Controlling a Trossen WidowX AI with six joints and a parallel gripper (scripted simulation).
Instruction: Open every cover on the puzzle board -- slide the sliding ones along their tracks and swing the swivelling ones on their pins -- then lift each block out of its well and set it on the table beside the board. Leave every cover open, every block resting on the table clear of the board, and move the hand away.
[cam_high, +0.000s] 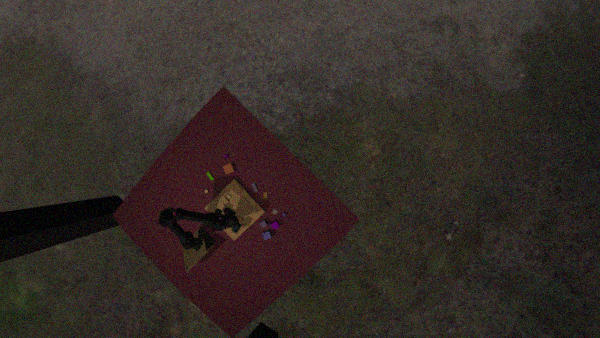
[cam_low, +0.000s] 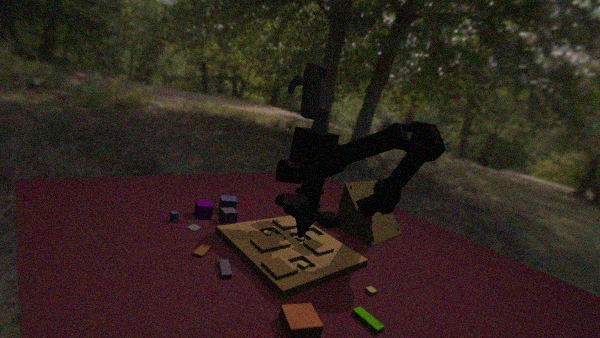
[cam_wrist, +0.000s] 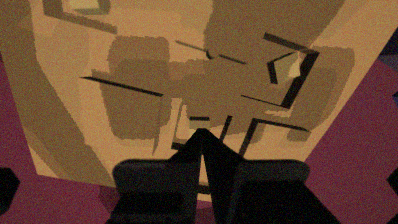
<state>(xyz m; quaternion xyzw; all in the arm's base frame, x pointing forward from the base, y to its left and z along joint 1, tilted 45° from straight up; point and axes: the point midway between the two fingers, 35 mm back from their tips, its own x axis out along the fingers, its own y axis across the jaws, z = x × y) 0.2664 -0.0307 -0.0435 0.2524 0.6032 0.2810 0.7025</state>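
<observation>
The wooden puzzle board (cam_high: 255, 212) (cam_low: 327, 270) (cam_wrist: 65, 50) lies on the table, with raised square covers beside its wells. One cover (cam_low: 278, 267) is at the front left, another cover (cam_low: 270, 242) is left of the middle, and a third cover (cam_low: 319, 244) is right of the middle. A pale block (cam_wrist: 85, 5) shows in the top left well in the wrist view. Another block (cam_wrist: 287, 66) shows in the right well. My gripper (cam_low: 302, 235) (cam_wrist: 201, 132) is shut and empty, its tips low at a well near the board's back; they partly hide that well and its contents.
An orange block (cam_high: 228, 168) (cam_low: 302, 317), a green bar (cam_high: 210, 176) (cam_low: 368, 319) and a small yellow piece (cam_low: 370, 290) lie in front of the board. A purple cube (cam_high: 274, 225) (cam_low: 203, 210) and several small pieces lie to its left in the exterior view. A wooden wedge (cam_low: 382, 230) stands behind it.
</observation>
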